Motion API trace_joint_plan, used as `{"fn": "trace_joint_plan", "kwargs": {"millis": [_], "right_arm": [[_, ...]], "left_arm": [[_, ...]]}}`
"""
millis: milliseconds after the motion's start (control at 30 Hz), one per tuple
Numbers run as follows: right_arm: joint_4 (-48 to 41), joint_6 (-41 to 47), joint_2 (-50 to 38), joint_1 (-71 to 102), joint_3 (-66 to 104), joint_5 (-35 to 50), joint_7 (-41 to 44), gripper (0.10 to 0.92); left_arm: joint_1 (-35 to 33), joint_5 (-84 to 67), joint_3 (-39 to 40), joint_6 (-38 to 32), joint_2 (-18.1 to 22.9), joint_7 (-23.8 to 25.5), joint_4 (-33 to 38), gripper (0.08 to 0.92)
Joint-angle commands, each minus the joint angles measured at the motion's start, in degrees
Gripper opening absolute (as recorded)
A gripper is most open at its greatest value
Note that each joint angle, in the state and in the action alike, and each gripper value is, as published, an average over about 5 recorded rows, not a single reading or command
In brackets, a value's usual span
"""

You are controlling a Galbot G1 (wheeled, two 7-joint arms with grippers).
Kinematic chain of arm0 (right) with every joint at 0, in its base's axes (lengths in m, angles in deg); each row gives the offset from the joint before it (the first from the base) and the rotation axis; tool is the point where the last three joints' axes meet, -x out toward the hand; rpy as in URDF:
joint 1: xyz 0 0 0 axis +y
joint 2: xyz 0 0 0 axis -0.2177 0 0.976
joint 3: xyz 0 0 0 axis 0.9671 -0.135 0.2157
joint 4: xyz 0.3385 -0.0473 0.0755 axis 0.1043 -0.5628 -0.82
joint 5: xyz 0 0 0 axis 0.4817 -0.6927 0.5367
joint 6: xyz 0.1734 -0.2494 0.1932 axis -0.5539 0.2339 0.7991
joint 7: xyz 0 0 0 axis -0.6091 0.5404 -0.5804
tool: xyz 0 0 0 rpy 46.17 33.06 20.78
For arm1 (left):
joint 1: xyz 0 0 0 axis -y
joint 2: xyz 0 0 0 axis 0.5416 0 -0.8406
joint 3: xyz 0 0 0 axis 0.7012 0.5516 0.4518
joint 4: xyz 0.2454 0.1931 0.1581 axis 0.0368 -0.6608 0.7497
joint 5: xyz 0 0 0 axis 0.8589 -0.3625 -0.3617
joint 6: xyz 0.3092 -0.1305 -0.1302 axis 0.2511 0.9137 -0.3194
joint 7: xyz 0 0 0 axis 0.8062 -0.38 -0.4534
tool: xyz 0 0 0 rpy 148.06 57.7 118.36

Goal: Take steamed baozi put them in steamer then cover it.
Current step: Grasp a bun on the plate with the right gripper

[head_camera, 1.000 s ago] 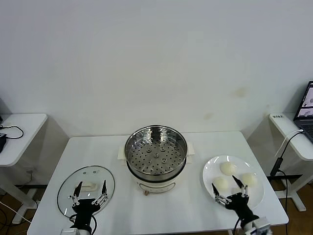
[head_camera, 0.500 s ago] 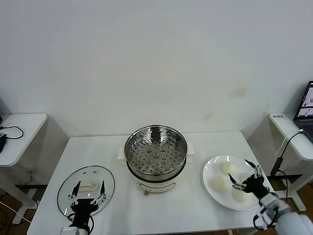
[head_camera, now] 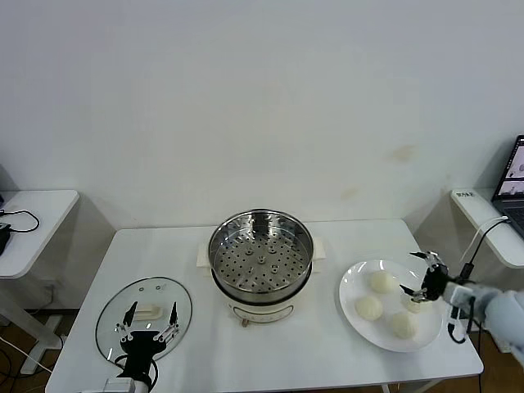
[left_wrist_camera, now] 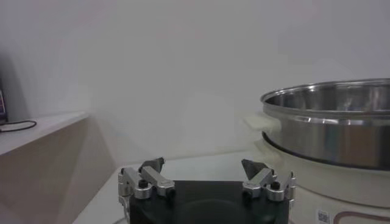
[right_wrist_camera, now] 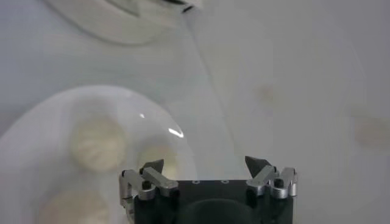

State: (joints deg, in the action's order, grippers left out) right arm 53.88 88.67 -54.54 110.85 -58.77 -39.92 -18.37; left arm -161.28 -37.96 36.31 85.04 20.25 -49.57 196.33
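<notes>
Nothing loaded yet: shiny steel steamer (head_camera: 260,262) empty, centre. Four cream-white baozi (head_camera: 369,307) on white plate (head_camera: 352,282), right; R gripper (head_camera: 423,278) wide, over them. L gripper (head_camera: 147,325) wide, by glass cover (head_camera: 143,309), left-near.

White table (head_camera: 188,246) stands against a plain white wall (head_camera: 246,98). Flat white plate (head_camera: 350,286) near the table's right edge. Off the left edge, a white side table (head_camera: 37,214) with a black cable (head_camera: 20,219) on it. Off the right edge, another side table (head_camera: 483,225) carrying an open laptop (head_camera: 513,184), cable (head_camera: 475,246) hanging down.
</notes>
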Motion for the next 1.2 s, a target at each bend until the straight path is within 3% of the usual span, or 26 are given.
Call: {"fn": "trace_joint_plan", "kwargs": {"millis": [33, 367, 1200], "right_arm": [[-8.62, 1.89, -8.48, -29.40, -28.18, 0.33, 14.99, 0.823], [-21.01, -0.54, -0.82, -56.51, -56.27, -1.79, 22.20, 0.823], [-33.97, -0.41, 12.75, -58.82, -61.14, -6.59, 24.06, 0.823]], "left_arm": [[0.01, 0.45, 0.06, 0.07, 0.23, 0.04, -0.07, 0.823], [0.22, 0.79, -0.35, 0.07, 1.04, 0.09, -0.61, 0.823], [0.29, 0.68, -1.58, 0.15, 1.31, 0.24, -0.52, 0.823]]}}
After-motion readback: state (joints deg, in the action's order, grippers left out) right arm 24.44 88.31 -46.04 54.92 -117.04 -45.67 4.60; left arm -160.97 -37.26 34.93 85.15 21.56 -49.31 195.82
